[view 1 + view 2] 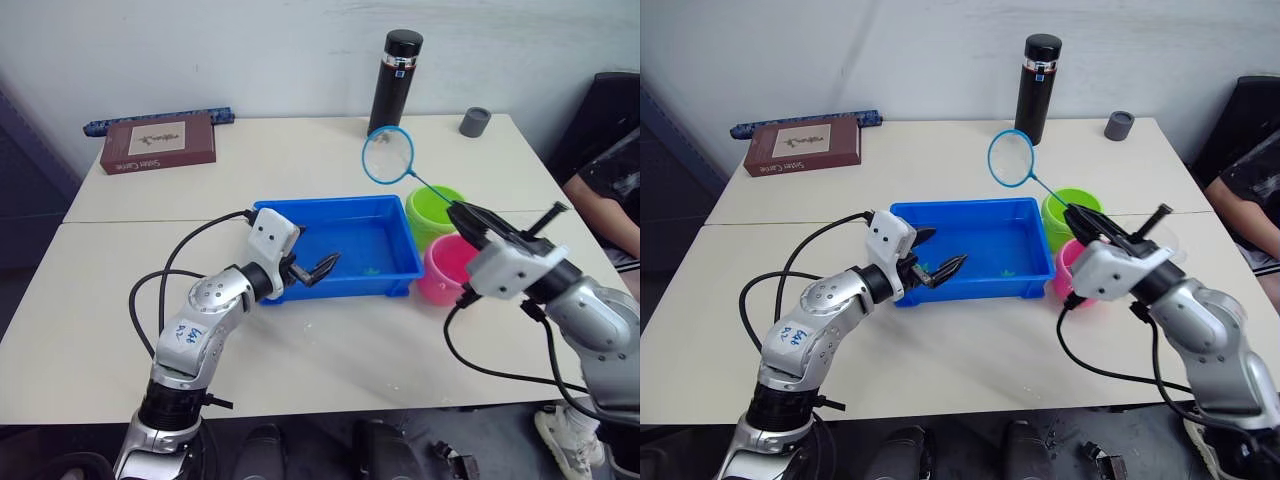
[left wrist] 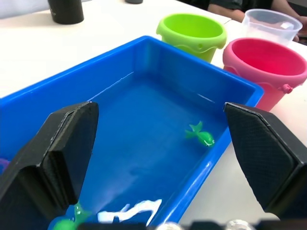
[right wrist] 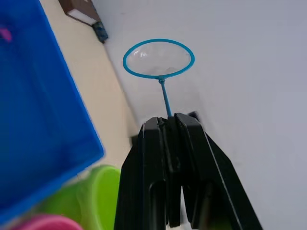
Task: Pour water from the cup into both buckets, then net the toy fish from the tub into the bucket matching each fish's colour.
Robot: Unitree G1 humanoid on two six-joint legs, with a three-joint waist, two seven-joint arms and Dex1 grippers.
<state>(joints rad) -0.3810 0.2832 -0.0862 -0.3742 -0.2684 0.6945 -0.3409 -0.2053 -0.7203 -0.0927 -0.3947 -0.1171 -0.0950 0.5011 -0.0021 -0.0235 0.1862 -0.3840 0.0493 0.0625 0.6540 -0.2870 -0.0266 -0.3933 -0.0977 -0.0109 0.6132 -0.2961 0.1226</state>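
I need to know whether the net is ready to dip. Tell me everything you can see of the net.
The net is a small round hoop with a light blue rim and clear mesh on a thin stick. It looks empty. The right gripper is shut on the stick's lower end and holds the hoop raised in the air, tilted, above the table beyond the blue tub, touching nothing else.

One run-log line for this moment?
right claw: shut on net, raised | left claw: open over tub | green fish in tub

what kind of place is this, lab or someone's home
Probably an office or lab room set up for robot trials, not a home: two plain pale tables pushed together against a bare wall, a person sitting at the side, and a staged blue tub with toys.
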